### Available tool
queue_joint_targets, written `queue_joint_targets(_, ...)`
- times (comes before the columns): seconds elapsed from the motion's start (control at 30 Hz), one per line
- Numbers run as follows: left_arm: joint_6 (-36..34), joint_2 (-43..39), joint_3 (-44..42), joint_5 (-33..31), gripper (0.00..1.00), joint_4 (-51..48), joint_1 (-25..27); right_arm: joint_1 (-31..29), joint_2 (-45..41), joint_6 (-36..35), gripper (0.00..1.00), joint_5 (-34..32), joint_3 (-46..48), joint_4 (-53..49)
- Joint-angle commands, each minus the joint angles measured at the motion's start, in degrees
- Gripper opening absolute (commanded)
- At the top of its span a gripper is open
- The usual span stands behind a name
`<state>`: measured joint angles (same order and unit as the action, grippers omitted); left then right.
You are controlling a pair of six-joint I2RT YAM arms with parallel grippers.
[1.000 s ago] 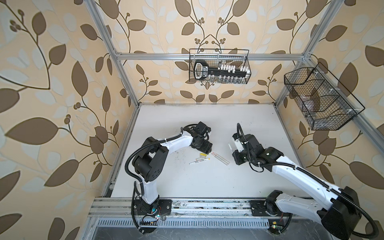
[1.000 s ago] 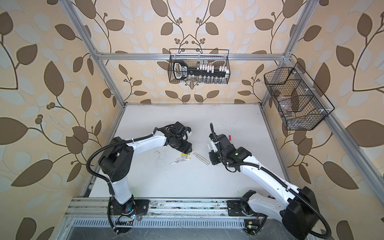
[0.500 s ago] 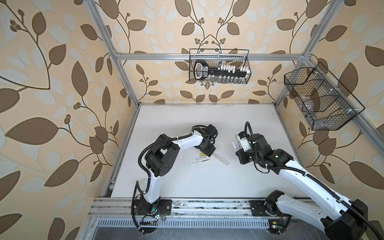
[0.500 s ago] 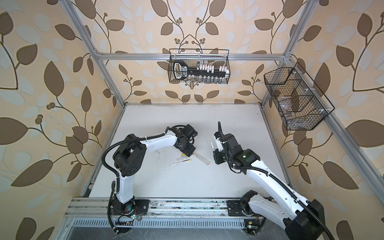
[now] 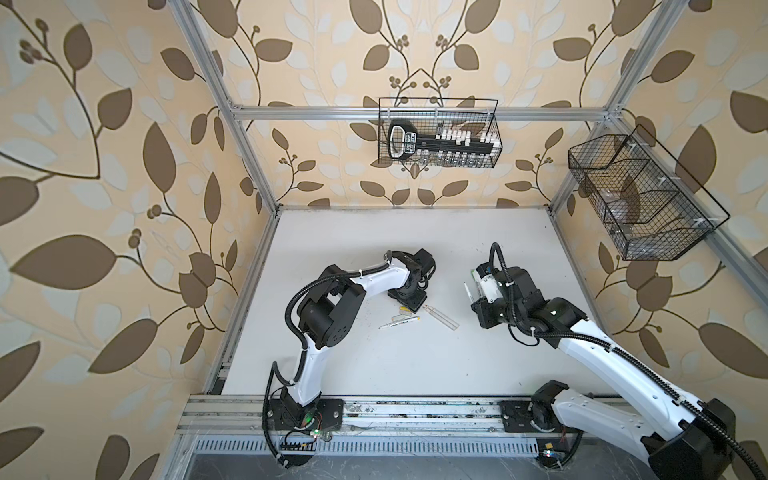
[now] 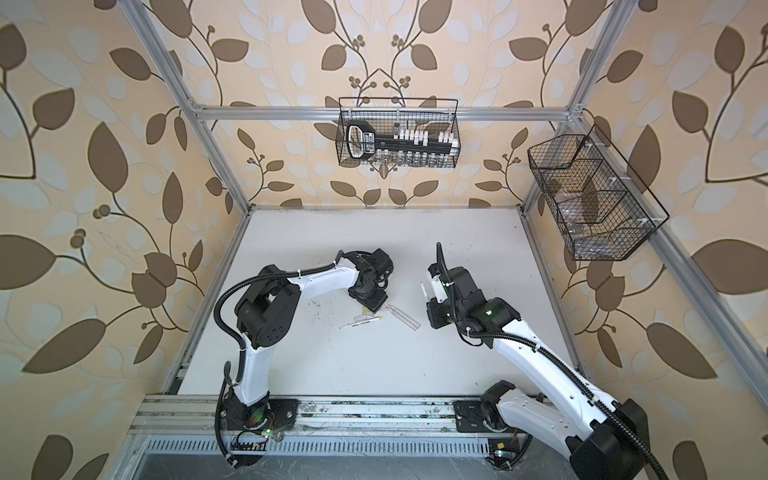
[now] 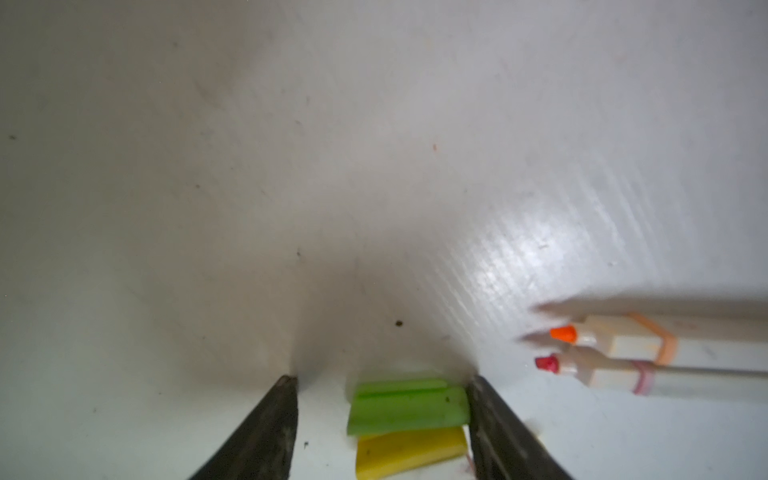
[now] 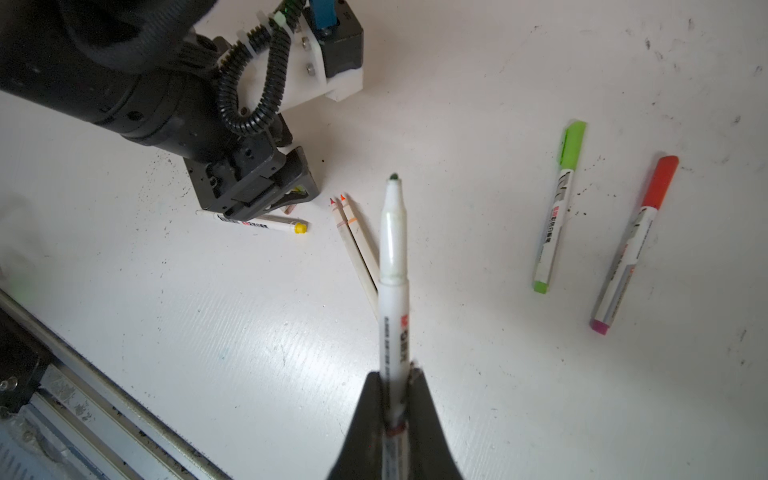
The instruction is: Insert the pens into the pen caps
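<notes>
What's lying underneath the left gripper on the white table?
Between the left gripper's open jaws: a short green plastic cap and a yellow cap, side by side. Anything further back is hidden.

Open ground: the far strip of the table (image 5: 395,241) lies bare from left edge to right edge, as does the near strip along the rail (image 5: 415,409) between the arm bases. The middle is crowded. The left gripper (image 7: 380,378), jaws spread, sits low astride a green cap (image 7: 407,409), with one finger touching the cap's end and a gap at the other. A yellow cap (image 7: 409,451) lies against the green cap. Two translucent pens (image 5: 440,318) lie side by side across the gap between the grippers, and a yellow-ended pen (image 5: 399,323) lies just beside the left gripper. The right gripper (image 8: 395,374), clamped on an uncapped pen (image 8: 392,270), hangs toward the right edge, and the right arm (image 5: 602,353) bars the near right corner. A green-capped pen (image 8: 559,208) and a red-capped pen (image 8: 631,245) lie near each other, seen only from the right wrist.
</notes>
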<state>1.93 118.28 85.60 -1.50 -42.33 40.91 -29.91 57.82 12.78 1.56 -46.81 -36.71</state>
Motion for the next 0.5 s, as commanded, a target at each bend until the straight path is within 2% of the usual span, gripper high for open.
queue_joint_targets(0.0, 1.23, 0.54, 2.02, 0.82, 0.63, -2.82, 0.24, 0.23, 0.09, -1.09, 0.09, 0.9, 0.44, -0.4)
queue_joint_targets(0.13, 1.88, 0.45, 1.35, 1.11, 0.59, -2.61, 0.23, 0.16, 0.18, -1.09, 0.09, 0.99, 0.66, -0.21)
queue_joint_targets(0.23, 2.11, 0.55, 1.32, 1.67, 0.5, -2.58, 0.28, 0.13, 0.2, -1.22, 0.09, 1.05, 0.67, -0.12)
queue_joint_targets(0.47, 2.53, 0.15, 1.61, 1.85, 0.45, -2.44, 0.27, 0.04, 0.17, -1.27, 0.09, 0.99, 0.75, -0.21)
